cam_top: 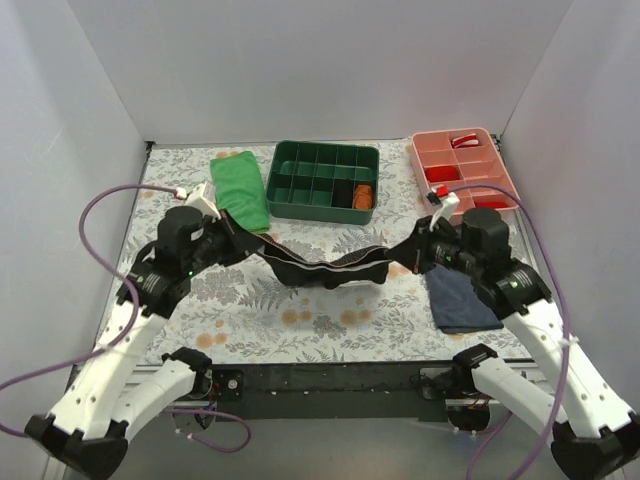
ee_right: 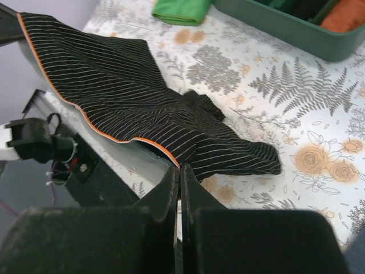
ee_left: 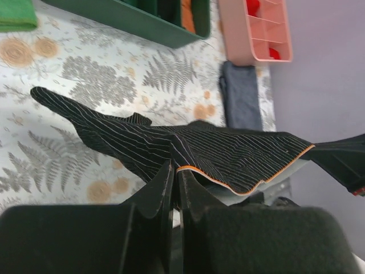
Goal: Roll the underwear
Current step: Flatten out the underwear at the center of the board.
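On the left side: the left hand (cam_top: 252, 246) has its fingers pressed together on the left end of the black pinstriped boxer briefs (cam_top: 330, 268), nipping the orange-trimmed edge, as its wrist view shows.
Between the hands: the soft briefs hang in a shallow sag over the middle of the floral-patterned surface (cam_top: 250, 312), near of the dark green compartment tray (cam_top: 325, 147); whether the lowest fold touches the surface I cannot tell.
Long axis: left to right, running straight from one hand to the other.
On the right side: the right hand (cam_top: 407, 255) is likewise closed tight on the opposite end of the same orange-trimmed edge.
Nearer arm: neither; each holds one end, so the briefs lie directly inward from both.
Loose part: the leg fabric hangs down below the held edge, between both wrists.
Judgement: laying the briefs flat along this left-right line, short of the navy-blue folded garment (cam_top: 460, 296) on the right, looks like the step before rolling.
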Controlling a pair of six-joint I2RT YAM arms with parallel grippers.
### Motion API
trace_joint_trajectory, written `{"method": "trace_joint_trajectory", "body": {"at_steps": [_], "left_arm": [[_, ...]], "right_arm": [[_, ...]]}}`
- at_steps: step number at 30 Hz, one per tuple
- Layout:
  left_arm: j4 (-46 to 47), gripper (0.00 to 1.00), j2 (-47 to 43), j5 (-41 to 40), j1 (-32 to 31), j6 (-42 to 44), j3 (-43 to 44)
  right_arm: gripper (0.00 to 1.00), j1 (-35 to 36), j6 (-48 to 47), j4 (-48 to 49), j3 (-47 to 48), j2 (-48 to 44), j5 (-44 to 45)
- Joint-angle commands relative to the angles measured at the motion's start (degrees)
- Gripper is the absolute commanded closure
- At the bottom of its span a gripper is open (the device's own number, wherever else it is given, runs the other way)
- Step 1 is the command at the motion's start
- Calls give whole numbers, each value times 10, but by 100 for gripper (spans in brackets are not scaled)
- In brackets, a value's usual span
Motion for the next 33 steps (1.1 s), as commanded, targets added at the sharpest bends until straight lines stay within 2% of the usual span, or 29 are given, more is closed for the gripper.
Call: {"method": "trace_joint_trajectory", "body": {"at_steps": [1,5,8,10,13,15,19,21,26,27,29,33], "left_arm": [[-96,100,-77,53,-6,-56,24],[-138,100,-124,72,-6,-92,37],[-168,100,-125,75,-6,-109,72],[-191,100,-98,61,-6,-109,89],[-208,100,-60,19,-6,-96,90],[-206,100,-30,-9,-6,-86,68],[-142,100,49,-13,-6,-77,12],[-92,100,101,-23,-5,-74,-1],[-40,95,242,-53,1,-26,48],[-36,96,293,-52,4,-19,60],[-20,96,335,-54,11,-5,90],[5,93,407,-47,25,12,130]], "right_arm": [[99,4,9,-38,25,-69,-71],[99,5,16,-58,51,-104,-119],[99,5,16,-77,72,-103,-150],[99,5,29,-87,73,-100,-134],[99,5,38,-115,76,-54,-59],[99,5,51,-121,61,-10,5],[99,4,43,-92,50,94,47],[99,3,30,-61,59,176,46],[99,-13,-8,-56,146,370,63],[99,-16,-12,-61,165,396,60],[99,-24,-20,-62,214,455,56],[99,-31,-19,-49,257,510,77]]}}
